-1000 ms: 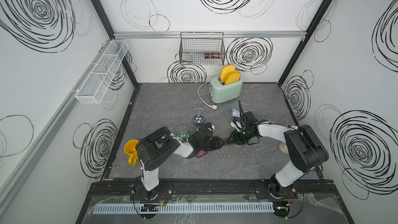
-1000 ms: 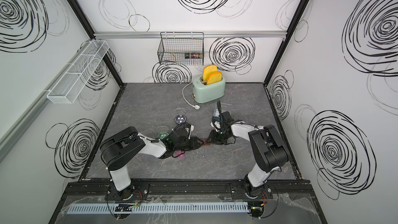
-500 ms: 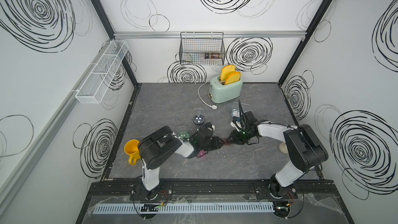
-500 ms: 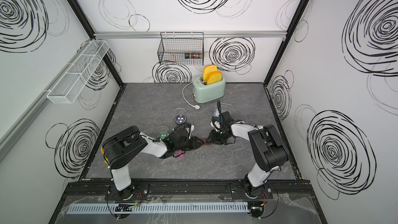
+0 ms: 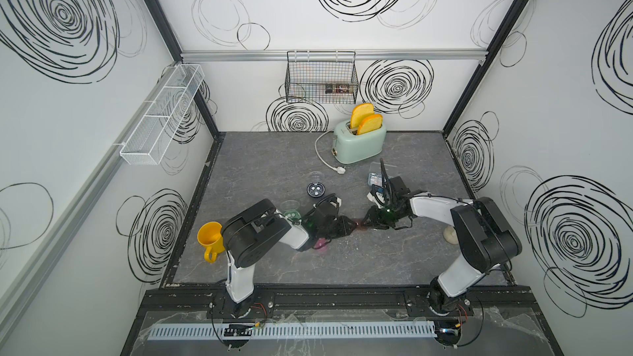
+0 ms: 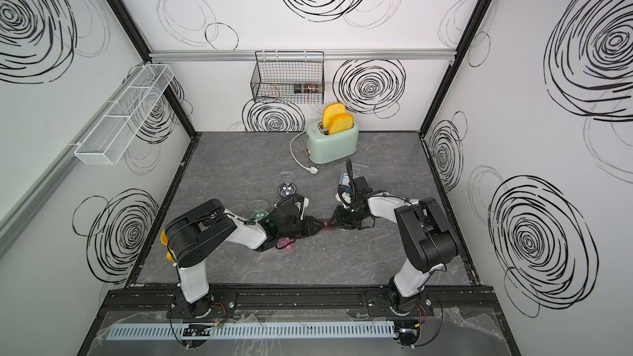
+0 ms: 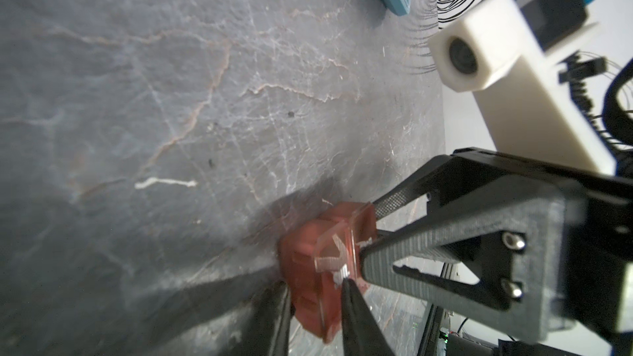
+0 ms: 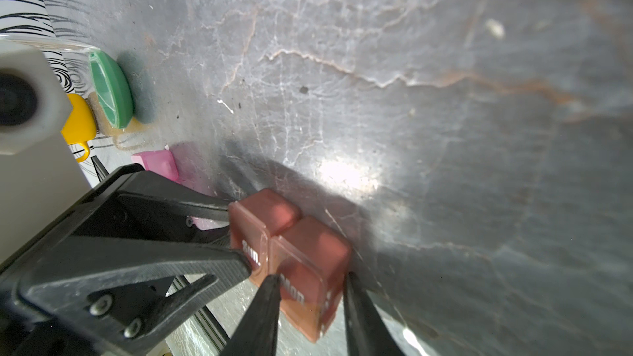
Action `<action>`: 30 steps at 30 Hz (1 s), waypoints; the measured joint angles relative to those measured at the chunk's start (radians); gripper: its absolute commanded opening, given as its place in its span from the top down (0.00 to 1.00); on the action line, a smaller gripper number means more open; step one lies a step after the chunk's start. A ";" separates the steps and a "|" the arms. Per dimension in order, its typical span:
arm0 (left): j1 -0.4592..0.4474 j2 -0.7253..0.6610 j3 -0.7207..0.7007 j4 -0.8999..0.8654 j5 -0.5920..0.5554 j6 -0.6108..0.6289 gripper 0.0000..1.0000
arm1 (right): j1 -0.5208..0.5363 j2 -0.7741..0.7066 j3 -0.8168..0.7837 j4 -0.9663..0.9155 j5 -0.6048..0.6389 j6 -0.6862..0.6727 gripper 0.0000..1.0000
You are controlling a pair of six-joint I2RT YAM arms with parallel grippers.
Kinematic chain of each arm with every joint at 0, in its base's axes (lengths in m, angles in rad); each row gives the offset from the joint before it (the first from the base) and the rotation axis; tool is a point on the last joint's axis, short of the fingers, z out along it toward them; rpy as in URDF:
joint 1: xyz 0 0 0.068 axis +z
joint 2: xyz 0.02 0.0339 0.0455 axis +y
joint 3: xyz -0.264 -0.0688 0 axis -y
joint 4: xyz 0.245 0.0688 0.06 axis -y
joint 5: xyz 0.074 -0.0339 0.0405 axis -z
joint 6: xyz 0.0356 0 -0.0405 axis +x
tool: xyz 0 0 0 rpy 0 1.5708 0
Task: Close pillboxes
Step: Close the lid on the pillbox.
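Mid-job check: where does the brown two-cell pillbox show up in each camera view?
Both top views: brown pillbox mid-table, a reddish sliver between the two arms' tips.
Left wrist: low in the picture, right of centre.
Right wrist: low in the picture, near centre.
Shared landmark: the left gripper and right gripper, whose black jaws pinch its opposite ends in every view.
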 measured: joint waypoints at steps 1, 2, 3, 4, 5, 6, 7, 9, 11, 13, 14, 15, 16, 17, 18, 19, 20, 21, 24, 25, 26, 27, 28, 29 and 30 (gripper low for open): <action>0.001 0.002 0.000 0.004 0.000 0.000 0.74 | -0.001 0.002 0.001 0.000 0.000 0.000 0.67; 0.002 0.004 0.000 0.007 0.000 -0.001 0.74 | -0.002 0.003 0.003 0.000 0.000 0.000 0.67; 0.003 0.005 0.000 0.011 -0.001 -0.001 0.75 | -0.003 0.004 0.004 0.000 0.000 0.000 0.67; 0.004 0.006 0.000 0.015 -0.001 -0.001 0.75 | -0.004 0.005 0.005 0.002 0.000 0.000 0.67; 0.005 0.010 0.000 0.022 -0.001 -0.001 0.75 | -0.004 0.005 0.005 0.003 0.000 0.001 0.67; 0.006 0.012 0.000 0.028 -0.002 -0.002 0.75 | -0.005 0.005 0.005 0.004 0.001 0.002 0.67; 0.006 0.014 0.000 0.032 -0.002 -0.001 0.75 | -0.006 0.005 0.005 0.006 0.002 0.003 0.67; 0.006 0.017 0.000 0.037 -0.004 -0.001 0.76 | -0.006 0.006 0.005 0.007 0.002 0.004 0.67; 0.006 0.019 0.000 0.040 -0.006 -0.001 0.76 | -0.006 0.008 0.006 0.007 0.002 0.005 0.67; 0.006 0.023 0.000 0.048 -0.009 -0.001 0.76 | -0.008 0.011 0.008 0.007 0.001 0.007 0.67; 0.006 0.026 0.000 0.054 -0.010 -0.001 0.76 | -0.008 0.011 0.009 0.008 0.002 0.009 0.67; 0.006 0.029 0.000 0.059 -0.011 -0.001 0.76 | -0.009 0.012 0.009 0.008 0.002 0.010 0.67; 0.006 0.032 0.000 0.065 -0.013 -0.001 0.76 | -0.010 0.012 0.009 0.010 0.002 0.011 0.67; 0.006 0.034 0.000 0.069 -0.015 -0.001 0.76 | -0.010 0.013 0.010 0.011 0.003 0.013 0.67; 0.006 0.037 0.000 0.074 -0.018 -0.001 0.76 | -0.010 0.013 0.010 0.012 0.003 0.014 0.67; 0.005 0.039 0.001 0.076 -0.023 0.003 0.76 | -0.011 0.013 0.010 0.014 0.003 0.015 0.67; 0.004 0.039 0.004 0.072 -0.030 0.008 0.78 | -0.011 0.014 0.010 0.014 0.004 0.015 0.68; 0.002 0.039 0.011 0.060 -0.042 0.017 0.79 | -0.011 0.014 0.010 0.016 0.005 0.018 0.68; 0.000 0.038 0.028 0.037 -0.067 0.034 0.75 | -0.014 0.014 0.010 0.020 0.006 0.023 0.68; -0.001 0.038 0.029 0.036 -0.071 0.037 0.71 | -0.014 0.014 0.010 0.021 0.006 0.023 0.68; -0.002 0.039 0.030 0.034 -0.076 0.038 0.68 | -0.014 0.015 0.011 0.022 0.006 0.023 0.68; -0.003 0.039 0.032 0.028 -0.077 0.038 0.65 | -0.014 0.016 0.012 0.024 0.003 0.022 0.67; -0.003 0.037 0.032 0.028 -0.077 0.040 0.62 | -0.013 0.018 0.014 0.025 0.002 0.022 0.67; -0.003 0.032 0.032 0.024 -0.076 0.044 0.61 | -0.011 0.018 0.014 0.025 0.002 0.022 0.66; -0.003 0.025 0.032 0.016 -0.074 0.048 0.58 | -0.009 0.018 0.016 0.024 0.003 0.021 0.66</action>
